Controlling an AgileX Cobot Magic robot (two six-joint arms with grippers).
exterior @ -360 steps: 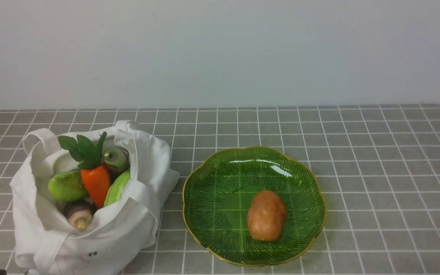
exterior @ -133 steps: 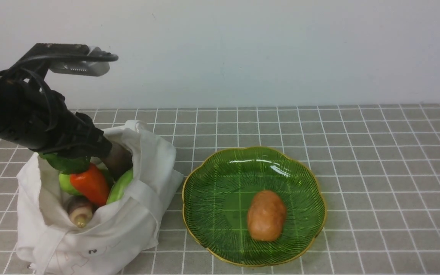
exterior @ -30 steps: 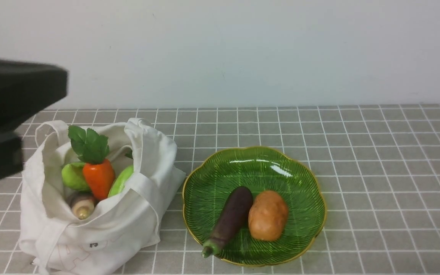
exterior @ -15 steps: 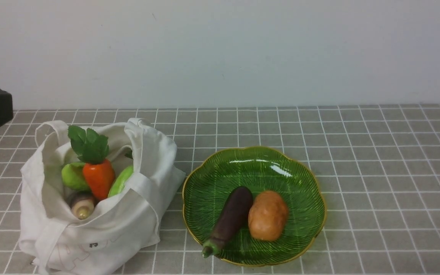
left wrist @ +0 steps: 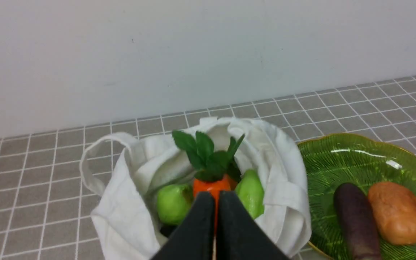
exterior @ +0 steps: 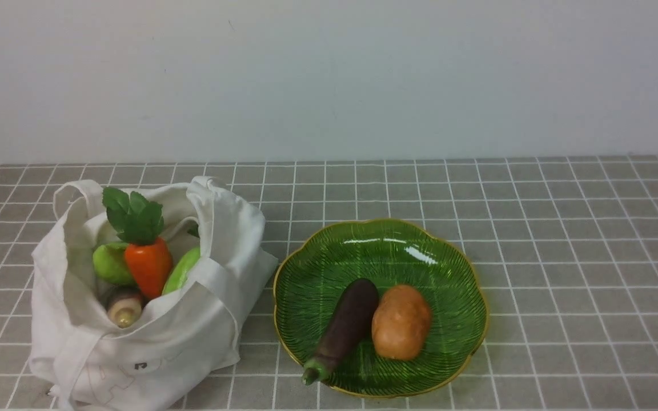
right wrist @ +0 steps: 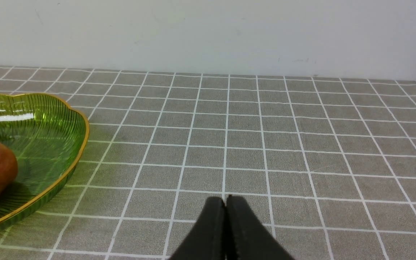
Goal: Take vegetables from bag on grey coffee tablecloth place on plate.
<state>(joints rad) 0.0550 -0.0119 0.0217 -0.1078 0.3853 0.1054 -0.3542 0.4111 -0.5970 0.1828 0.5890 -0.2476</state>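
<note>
The left gripper (left wrist: 215, 196) hangs clear of the table with its two black fingers (left wrist: 197, 231) pressed together, holding nothing. Just beyond the fingertips sits the rumpled white cloth tote bag (left wrist: 135, 173) with wide fabric handles, mouth open. Straight ahead of the tips in it is the orange toy carrot with green leaves (left wrist: 211, 184), flanked on either side by light-green toy pieces (left wrist: 173, 202). From the front, a purplish-cream toy root (exterior: 122, 305) also lies at the near lip of the bag.

The right gripper (right wrist: 226, 202) is held low over the grey tablecloth printed with a thin white grid (right wrist: 265, 144), fingers closed against each other and empty. Off to one side of them lies the shallow translucent green glass plate with a scalloped gold rim (right wrist: 79, 144).

On the plate rest the slender dark-purple toy eggplant (exterior: 345, 328), green stem end near the rim, and touching it a rounded orange-brown toy potato (exterior: 400, 321).

A small dark print (exterior: 137, 366) marks the front of the bag; it is too small to read.
</note>
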